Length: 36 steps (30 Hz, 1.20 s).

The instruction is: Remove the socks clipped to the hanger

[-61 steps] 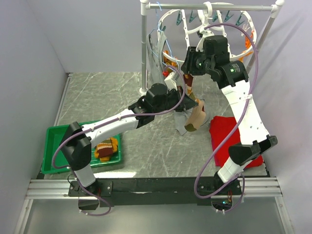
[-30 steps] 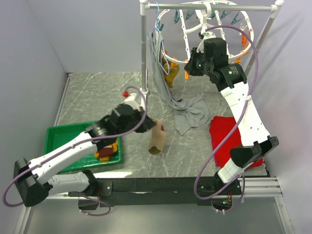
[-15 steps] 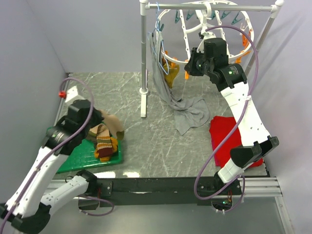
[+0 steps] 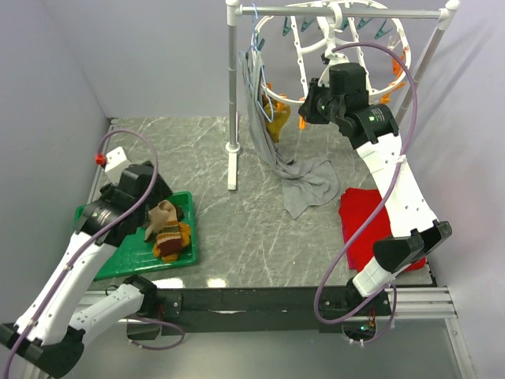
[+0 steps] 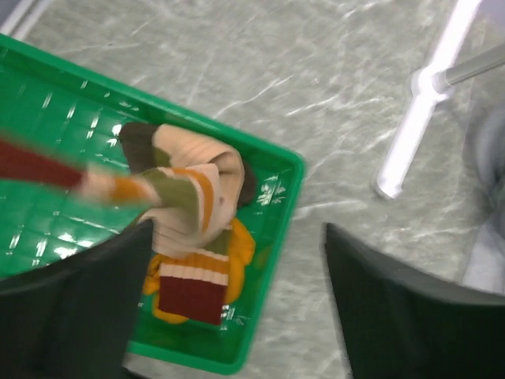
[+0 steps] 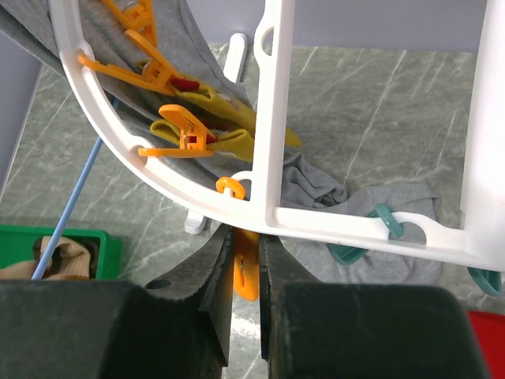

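The green plastic tray (image 4: 180, 204), shallow with a gridded floor, sits at the near left of the grey marbled counter (image 4: 237, 237) and holds a small heap of socks. In it, a tan ribbed sock (image 5: 201, 170) with olive and orange stripes lies crumpled on top of a mustard-orange sock (image 5: 241, 245) and a striped sock (image 5: 189, 288) with a dark red cuff. A blurred red and orange streak crosses the tray's left side, too smeared to identify. The left end effector (image 5: 237, 312) hangs right over this heap with its two dark fingers spread wide, holding nothing. At the far end, the round white plastic hanger (image 4: 299, 59), a ring with curved spokes and orange and teal clips, hangs by its hook from a white tube rail (image 4: 418, 13). One mustard-yellow sock (image 6: 229, 118) is clipped to its rim by orange pegs, limp against the grey tank top (image 4: 309, 188), whose soft hem pools on the counter. The right end effector (image 6: 246, 316) is up under the rim, its dark fingers closed narrowly on an orange clip (image 6: 246, 276). A red cloth (image 4: 364, 221) lies flat at the right, just beside the tank top
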Tool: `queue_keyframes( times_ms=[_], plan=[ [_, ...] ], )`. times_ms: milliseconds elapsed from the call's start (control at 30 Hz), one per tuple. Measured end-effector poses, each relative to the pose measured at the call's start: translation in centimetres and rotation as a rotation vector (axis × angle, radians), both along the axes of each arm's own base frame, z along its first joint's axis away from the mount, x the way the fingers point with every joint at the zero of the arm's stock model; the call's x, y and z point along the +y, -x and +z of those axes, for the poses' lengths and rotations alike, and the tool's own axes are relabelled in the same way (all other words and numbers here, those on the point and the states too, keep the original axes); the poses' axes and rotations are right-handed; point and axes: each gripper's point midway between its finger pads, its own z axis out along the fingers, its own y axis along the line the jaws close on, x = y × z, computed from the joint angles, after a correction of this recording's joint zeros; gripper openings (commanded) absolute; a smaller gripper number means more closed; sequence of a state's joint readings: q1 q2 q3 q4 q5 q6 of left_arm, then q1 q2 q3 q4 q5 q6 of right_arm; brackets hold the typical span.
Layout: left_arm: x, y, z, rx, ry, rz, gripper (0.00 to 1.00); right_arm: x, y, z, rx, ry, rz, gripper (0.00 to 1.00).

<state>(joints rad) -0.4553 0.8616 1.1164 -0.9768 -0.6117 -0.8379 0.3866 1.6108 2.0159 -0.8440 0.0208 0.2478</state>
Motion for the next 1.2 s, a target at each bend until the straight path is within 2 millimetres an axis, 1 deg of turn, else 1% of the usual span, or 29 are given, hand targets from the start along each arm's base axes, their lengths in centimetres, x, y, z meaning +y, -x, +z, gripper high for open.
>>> queue_keyframes(
  times_ms=[67, 100, 200, 300, 333, 400, 433, 500, 533, 600, 700, 767, 800, 867, 900, 933, 1000, 1133, 1167, 1200],
  plan=[
    [-0.1, -0.2, -1.0, 0.028, -0.001, 0.011, 0.96, 0.0, 0.0, 0.0, -0.002, 0.0, -0.001, 0.05],
    [-0.1, -0.1, -1.2, 0.032, 0.001, 0.014, 0.96, 0.0, 0.0, 0.0, -0.002, 0.0, -0.001, 0.05],
    [-0.1, -0.1, -0.8, 0.012, 0.028, 0.026, 0.98, -0.1, 0.1, 0.1, -0.005, 0.002, 0.0, 0.06],
    [-1.0, -0.1, 0.0, -0.02, 0.087, -0.002, 0.88, -0.1, 0.1, 0.1, -0.005, 0.001, 0.0, 0.06],
    [-1.7, -0.3, 0.5, -0.045, 0.12, -0.028, 0.78, -0.1, 0.1, 0.0, -0.004, 0.002, -0.001, 0.06],
    [-3.6, -0.9, 1.9, -0.112, 0.207, -0.108, 0.71, -0.3, 0.0, -0.1, -0.004, 0.001, -0.004, 0.06],
    [-4.8, -1.4, 2.6, -0.156, 0.253, -0.157, 0.67, -0.5, 0.0, -0.2, -0.004, 0.0, -0.007, 0.06],
    [-7.6, -2.1, 3.8, -0.238, 0.355, -0.275, 0.66, -0.7, 0.0, -0.2, -0.001, -0.005, -0.006, 0.07],
    [-8.6, -2.4, 4.1, -0.264, 0.387, -0.312, 0.63, -0.9, 0.1, -0.2, 0.0, -0.007, -0.007, 0.07],
    [-10.9, -3.8, 4.5, -0.3, 0.452, -0.384, 0.61, -1.1, 0.2, -0.1, 0.001, -0.014, -0.004, 0.07],
    [-14.9, -6.6, 4.5, -0.299, 0.496, -0.476, 0.6, -1.3, 0.5, 0.2, 0.001, -0.028, 0.003, 0.07],
    [-18.3, -8.0, 3.7, -0.279, 0.502, -0.539, 0.59, -1.4, 0.6, 0.3, 0.005, -0.036, 0.005, 0.07],
    [-20.6, -8.4, 3.2, -0.271, 0.504, -0.586, 0.59, -1.6, 0.7, 0.3, 0.009, -0.037, 0.005, 0.07],
    [-24.3, -8.6, 2.5, -0.252, 0.508, -0.661, 0.58, -1.7, 0.8, 0.3, 0.014, -0.041, 0.008, 0.07],
    [-26.0, -8.7, 2.4, -0.254, 0.514, -0.696, 0.57, -1.8, 0.9, 0.3, 0.017, -0.042, 0.009, 0.07],
    [-28.2, -8.6, 2.4, -0.261, 0.529, -0.741, 0.57, -2.0, 0.9, 0.3, 0.02, -0.042, 0.007, 0.07],
    [-31.0, -8.5, 2.3, -0.278, 0.553, -0.797, 0.57, -2.7, 1.2, 0.5, 0.029, -0.035, 0.0, 0.07],
    [-34.7, -9.0, 2.3, -0.323, 0.589, -0.85, 0.58, -4.4, 1.9, 1.4, 0.028, -0.013, -0.026, 0.08],
    [-35.6, -9.4, 2.2, -0.329, 0.596, -0.857, 0.6, -4.8, 2.1, 1.5, 0.025, -0.007, -0.034, 0.08],
    [-36.3, -9.8, 2.2, -0.334, 0.599, -0.86, 0.64, -5.3, 2.3, 1.7, 0.022, 0.0, -0.044, 0.08]
  ],
)
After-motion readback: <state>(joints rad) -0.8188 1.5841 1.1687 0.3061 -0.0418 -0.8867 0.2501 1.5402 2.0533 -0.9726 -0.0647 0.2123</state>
